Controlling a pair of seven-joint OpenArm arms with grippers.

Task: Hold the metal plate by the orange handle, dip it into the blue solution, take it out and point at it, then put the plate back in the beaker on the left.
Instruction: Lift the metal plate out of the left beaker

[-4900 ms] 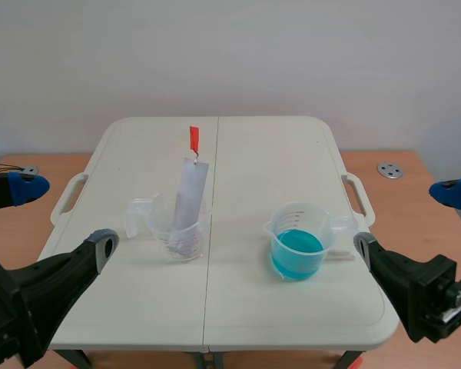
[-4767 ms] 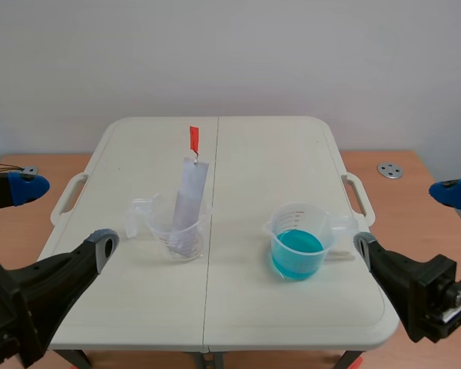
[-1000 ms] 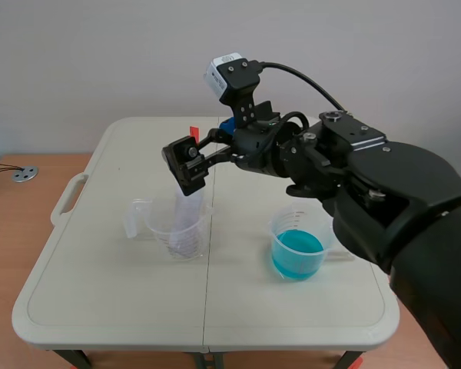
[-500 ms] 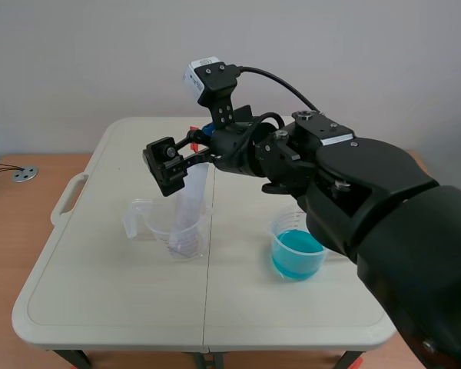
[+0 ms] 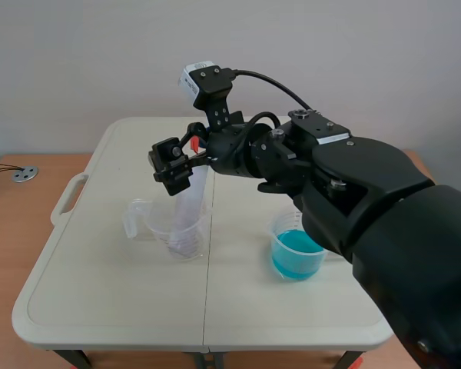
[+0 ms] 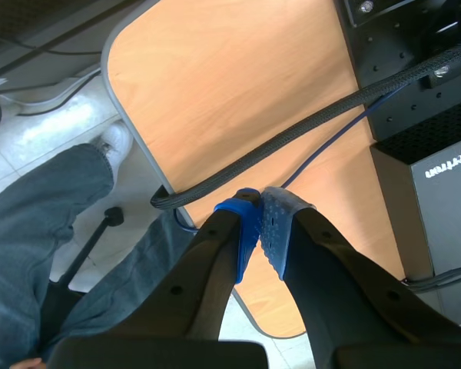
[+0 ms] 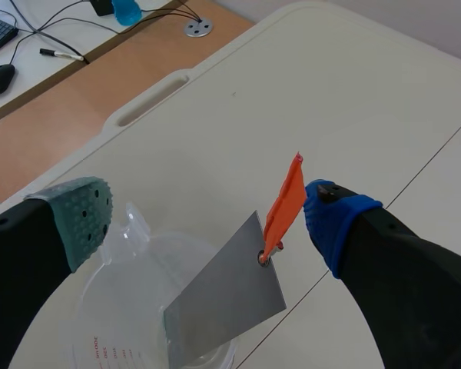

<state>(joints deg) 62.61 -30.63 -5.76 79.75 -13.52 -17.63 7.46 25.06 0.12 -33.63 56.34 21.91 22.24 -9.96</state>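
The thin grey metal plate (image 5: pixel 186 209) leans upright in the clear beaker on the left (image 5: pixel 167 229). Its orange handle (image 5: pixel 194 141) sticks up at the top. My right gripper (image 5: pixel 184 152) reaches across from the right and stands open around that handle. In the right wrist view the orange handle (image 7: pixel 286 201) lies between the fingers of my right gripper (image 7: pixel 207 211), right beside the blue pad (image 7: pixel 332 219) and far from the grey-green pad (image 7: pixel 81 217). The plate (image 7: pixel 223 307) hangs below into the beaker (image 7: pixel 131 307). The beaker of blue solution (image 5: pixel 296 247) stands to the right. My left gripper (image 6: pixel 261 223) is shut on nothing, off the table.
The white folding table (image 5: pixel 107 307) has a seam down its middle. A white desk (image 7: pixel 54 115) with cables, a mouse and a keyboard lies beyond the table's edge. Under the left gripper are a wooden surface (image 6: pixel 238 84), a black cable and a person's leg (image 6: pixel 38 231).
My right arm has moved left to the plate's top, and its fingers have narrowed around the orange handle. The left gripper has shut.
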